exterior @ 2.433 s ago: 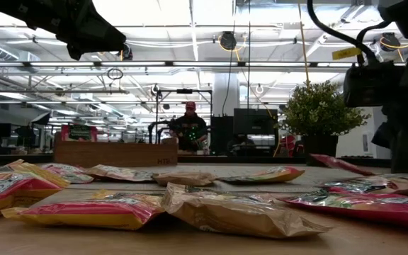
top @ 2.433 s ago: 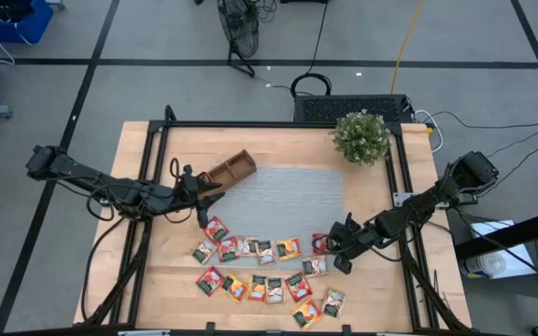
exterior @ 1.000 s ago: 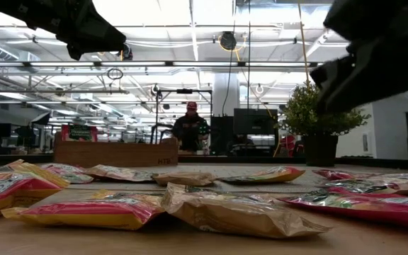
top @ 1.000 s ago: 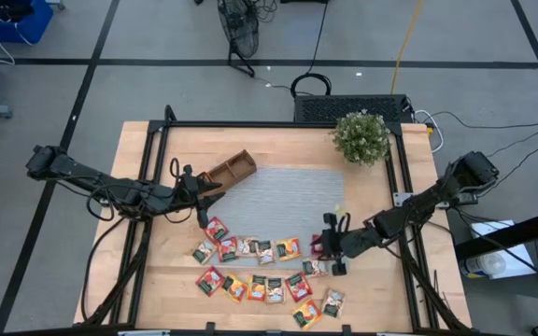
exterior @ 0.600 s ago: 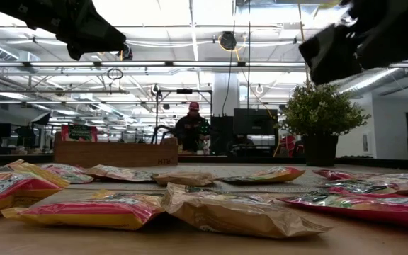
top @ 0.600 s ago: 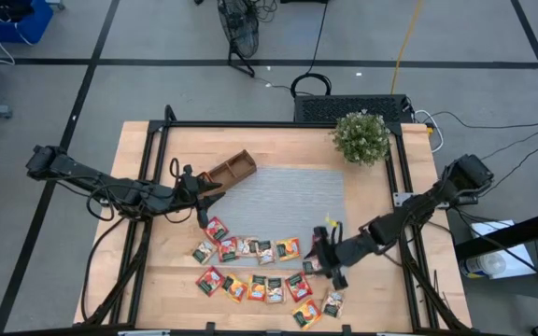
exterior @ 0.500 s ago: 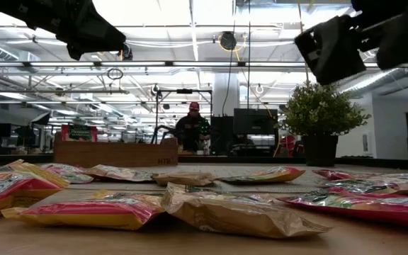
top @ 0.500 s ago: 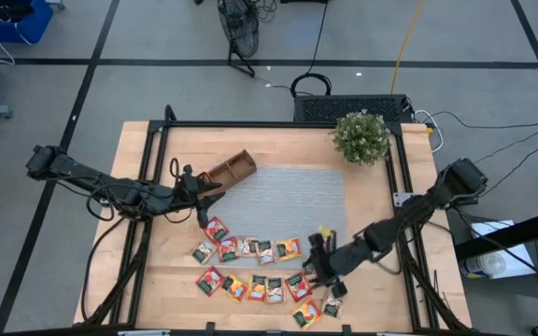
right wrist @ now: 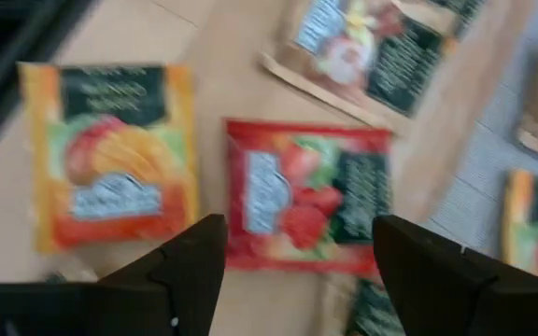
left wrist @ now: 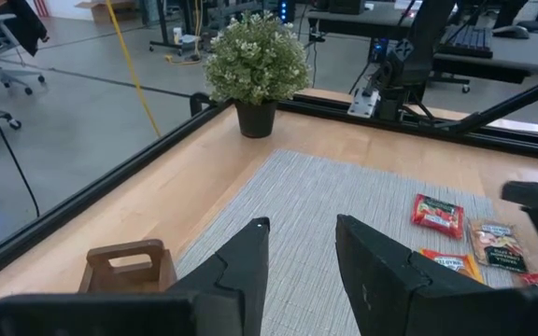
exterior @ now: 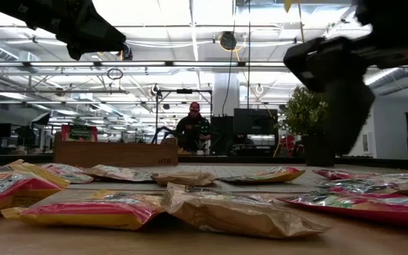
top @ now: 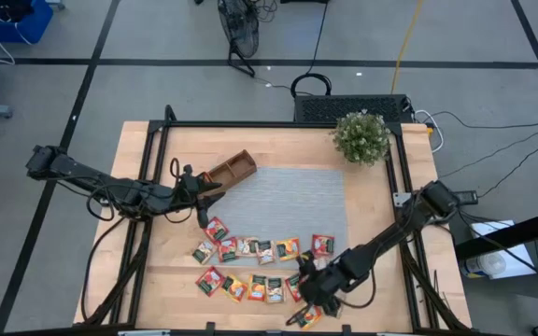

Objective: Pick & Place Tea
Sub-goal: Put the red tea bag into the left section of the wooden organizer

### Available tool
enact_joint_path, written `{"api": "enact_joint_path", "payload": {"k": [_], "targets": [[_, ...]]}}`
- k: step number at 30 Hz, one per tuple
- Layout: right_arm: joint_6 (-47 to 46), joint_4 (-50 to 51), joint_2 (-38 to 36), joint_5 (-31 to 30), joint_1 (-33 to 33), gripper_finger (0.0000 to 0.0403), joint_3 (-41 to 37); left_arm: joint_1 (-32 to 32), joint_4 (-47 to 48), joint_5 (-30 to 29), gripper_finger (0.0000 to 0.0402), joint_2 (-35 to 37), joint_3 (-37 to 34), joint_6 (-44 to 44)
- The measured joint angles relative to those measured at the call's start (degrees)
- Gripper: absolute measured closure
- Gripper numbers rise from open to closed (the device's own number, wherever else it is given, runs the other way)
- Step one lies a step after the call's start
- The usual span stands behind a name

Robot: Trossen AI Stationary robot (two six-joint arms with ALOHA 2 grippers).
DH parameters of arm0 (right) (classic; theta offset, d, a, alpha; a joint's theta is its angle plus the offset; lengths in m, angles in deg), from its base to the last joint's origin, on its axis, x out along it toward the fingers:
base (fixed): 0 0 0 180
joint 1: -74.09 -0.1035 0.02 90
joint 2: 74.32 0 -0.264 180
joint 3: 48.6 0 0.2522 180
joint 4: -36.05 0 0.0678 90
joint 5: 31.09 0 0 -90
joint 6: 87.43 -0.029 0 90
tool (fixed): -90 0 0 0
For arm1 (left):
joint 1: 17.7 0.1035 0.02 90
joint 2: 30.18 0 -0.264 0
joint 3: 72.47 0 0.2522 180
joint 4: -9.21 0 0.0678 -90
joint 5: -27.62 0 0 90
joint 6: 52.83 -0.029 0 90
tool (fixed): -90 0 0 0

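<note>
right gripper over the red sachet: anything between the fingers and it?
Nothing visible. The right gripper hangs open directly over the red sachet, which lies flat on bare wood; the orange sachet lies apart from it.

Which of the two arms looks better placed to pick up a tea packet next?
The right arm, probably. Its tool hangs open right above a small flat red tea sachet, while the left tool waits beside the brown wooden compartment tray, off the packets.
</note>
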Motion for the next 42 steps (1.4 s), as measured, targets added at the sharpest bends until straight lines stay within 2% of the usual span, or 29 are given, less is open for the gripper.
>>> {"api": "enact_joint_path", "payload": {"k": [6,11,36,42], "targets": [[-1.3,-0.7,2.3,-0.3,-2.0,0.0163,1.9,0.0,0.1,0.0,0.027,0.0,0.0,0.0],[-1.3,-2.1,3.6,-2.1,-1.9,0.0173,2.0,0.0,0.0,0.0,0.027,0.0,0.0,0.0],[-1.4,-3.6,6.2,-2.9,-1.2,0.0207,1.8,0.0,0.2,0.0,0.027,0.0,0.0,0.0],[-1.4,-3.2,6.2,-3.2,-1.2,0.0239,1.8,0.0,0.0,0.0,0.027,0.0,0.0,0.0]]}}
